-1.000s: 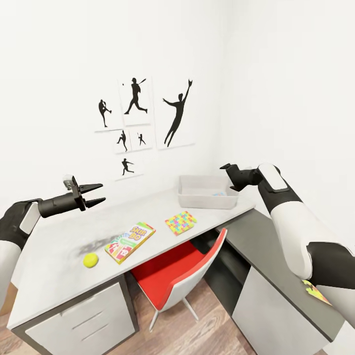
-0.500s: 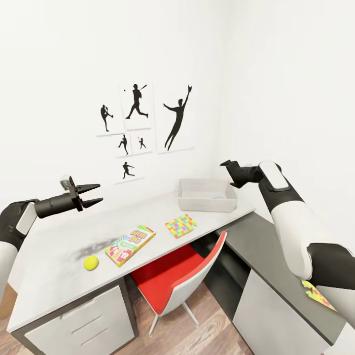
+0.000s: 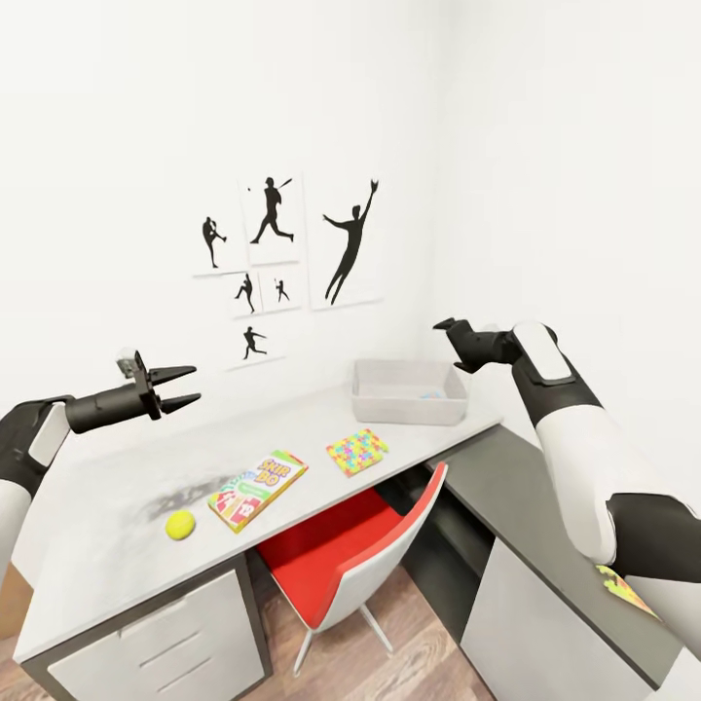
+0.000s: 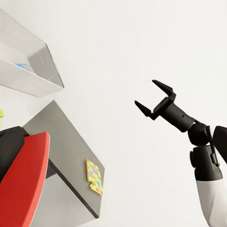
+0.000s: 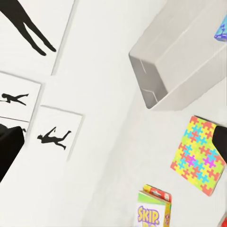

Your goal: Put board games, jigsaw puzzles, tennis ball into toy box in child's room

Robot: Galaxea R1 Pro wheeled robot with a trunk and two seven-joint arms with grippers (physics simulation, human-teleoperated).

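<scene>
The long pale table (image 3: 107,526) runs along the white wall and meets a lower dark grey cabinet (image 3: 555,545) at the corner. A red and white chair (image 3: 360,555) is tucked under the table. On the wall above hang 6 black baseball-player silhouette pictures (image 3: 292,258).

At the table's far corner end sits the toy box (image 3: 407,392), a pale grey bin with something blue showing inside it. Nearer along the table lie 1 jigsaw puzzle (image 3: 357,451), then the orange-green "Skip-Bo" board game (image 3: 258,489) close beside it, then the tennis ball (image 3: 179,525) just beside the game. A 2nd jigsaw puzzle (image 3: 623,589) lies on the cabinet top near its front edge, partly behind the right arm.

The left end effector (image 3: 183,386) hangs above the table's near end, its 2 fingers spread apart and holding nothing. The right end effector (image 3: 450,332) is raised above and beside the toy box; in the left wrist view its fingers (image 4: 152,98) stand open and empty.
</scene>
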